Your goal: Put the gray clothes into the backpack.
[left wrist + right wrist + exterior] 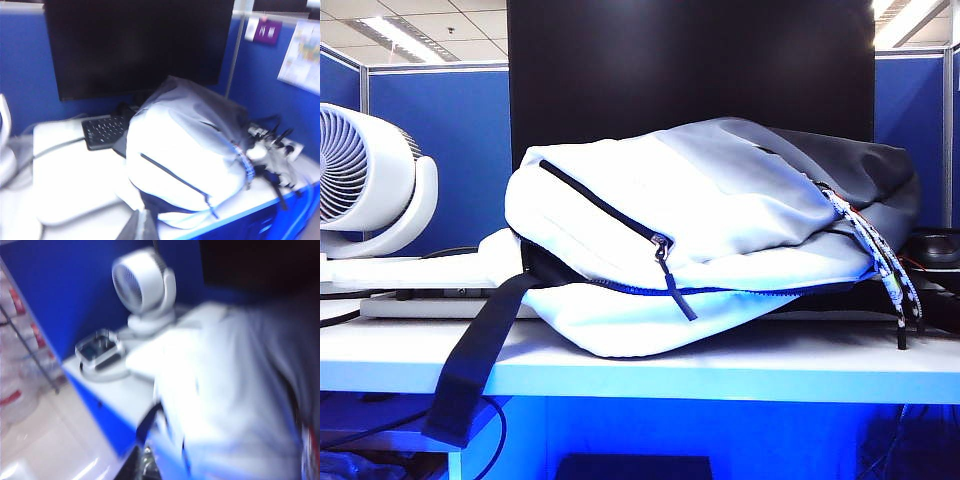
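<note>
The backpack [720,230] lies on its side on the white table, white and pale gray with a darker gray top panel at the right. Its black strap [470,360] hangs over the table's front edge and its braided cord [880,250] dangles at the right. The gray clothes show in no view. Neither gripper appears in the exterior view. My left gripper [140,216] is shut and empty, held back from the backpack [180,155]. My right gripper [144,455] is shut and empty too, off the table's edge beside the blurred backpack [235,390].
A white round fan [360,180] stands at the table's left, with a clear box [100,347] near it. A black monitor [690,70] rises behind the backpack. A keyboard [105,130] lies under the monitor. A power strip with cables [275,140] sits at the right.
</note>
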